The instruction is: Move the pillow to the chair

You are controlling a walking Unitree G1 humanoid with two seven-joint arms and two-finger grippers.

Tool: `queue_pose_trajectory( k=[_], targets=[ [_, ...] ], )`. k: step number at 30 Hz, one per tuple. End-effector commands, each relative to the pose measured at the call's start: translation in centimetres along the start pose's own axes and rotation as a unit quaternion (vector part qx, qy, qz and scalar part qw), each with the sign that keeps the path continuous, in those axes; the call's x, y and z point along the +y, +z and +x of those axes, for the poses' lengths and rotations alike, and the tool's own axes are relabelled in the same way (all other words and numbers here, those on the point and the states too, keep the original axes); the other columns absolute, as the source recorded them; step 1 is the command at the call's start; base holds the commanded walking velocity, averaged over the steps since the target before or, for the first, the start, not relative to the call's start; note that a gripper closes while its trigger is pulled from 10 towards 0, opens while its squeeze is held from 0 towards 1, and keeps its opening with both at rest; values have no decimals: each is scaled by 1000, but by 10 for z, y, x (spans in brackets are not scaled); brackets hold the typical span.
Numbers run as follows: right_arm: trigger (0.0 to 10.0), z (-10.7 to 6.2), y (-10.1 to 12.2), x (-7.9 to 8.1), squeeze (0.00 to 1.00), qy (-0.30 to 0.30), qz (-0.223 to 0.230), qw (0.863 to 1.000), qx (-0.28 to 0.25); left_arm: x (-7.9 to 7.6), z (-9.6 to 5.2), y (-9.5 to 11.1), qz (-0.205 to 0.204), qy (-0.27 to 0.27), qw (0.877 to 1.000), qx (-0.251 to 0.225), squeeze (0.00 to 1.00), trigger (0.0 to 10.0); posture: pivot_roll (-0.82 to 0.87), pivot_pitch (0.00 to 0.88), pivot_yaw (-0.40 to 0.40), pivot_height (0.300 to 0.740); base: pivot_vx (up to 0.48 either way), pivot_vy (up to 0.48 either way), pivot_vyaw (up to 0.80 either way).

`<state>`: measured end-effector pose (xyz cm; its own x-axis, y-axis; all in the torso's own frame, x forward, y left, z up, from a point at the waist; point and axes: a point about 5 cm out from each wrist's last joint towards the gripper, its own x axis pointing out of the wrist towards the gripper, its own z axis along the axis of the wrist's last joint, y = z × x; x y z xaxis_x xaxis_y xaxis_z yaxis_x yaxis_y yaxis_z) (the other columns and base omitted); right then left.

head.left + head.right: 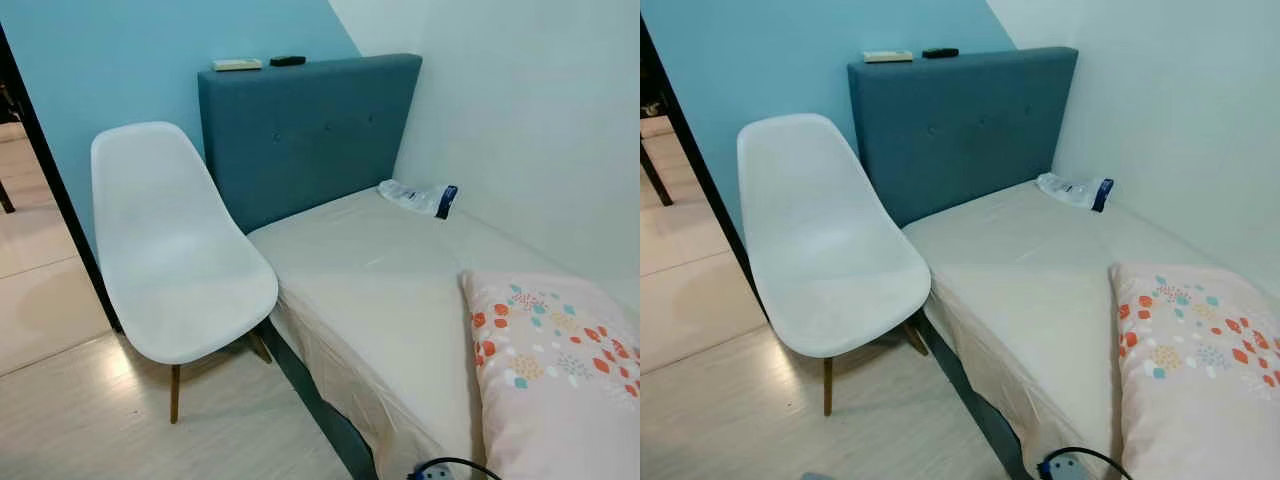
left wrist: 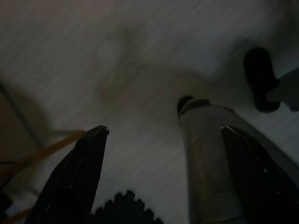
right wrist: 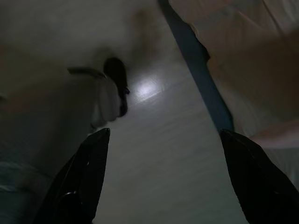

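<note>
Pillow [image 1: 560,370]: flat on bed [image 1: 380,280], at 4 o'clock, untouched. Chair [image 1: 180,270]: at 9 o'clock beside the bed, seat bare, ready to receive. Left gripper [image 2: 163,182], right gripper [image 3: 163,177]: hanging idle over floor, fingers spread, holding nothing.

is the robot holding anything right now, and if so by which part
Nothing is held. The left gripper and right gripper hang open over the floor, and the pillow lies on the bed.
</note>
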<state>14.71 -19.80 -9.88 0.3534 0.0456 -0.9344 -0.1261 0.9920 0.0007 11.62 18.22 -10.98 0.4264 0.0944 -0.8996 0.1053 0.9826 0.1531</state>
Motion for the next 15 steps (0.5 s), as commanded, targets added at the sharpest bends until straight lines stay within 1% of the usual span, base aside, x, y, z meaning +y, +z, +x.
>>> queue_pose_trajectory(
  k=[1,15],
  targets=[
    [10000,0,-2,3,0,3,1,1000,2,-5,-2,-15,8,-10,1000,29,0,10000,79,0,-74,740,0,0,-694],
    [10000,0,0,1,0,-6,15,1000,-9,-6,-2,-13,14,-13,999,26,0,10000,63,0,-63,740,0,0,-696]
  ],
)
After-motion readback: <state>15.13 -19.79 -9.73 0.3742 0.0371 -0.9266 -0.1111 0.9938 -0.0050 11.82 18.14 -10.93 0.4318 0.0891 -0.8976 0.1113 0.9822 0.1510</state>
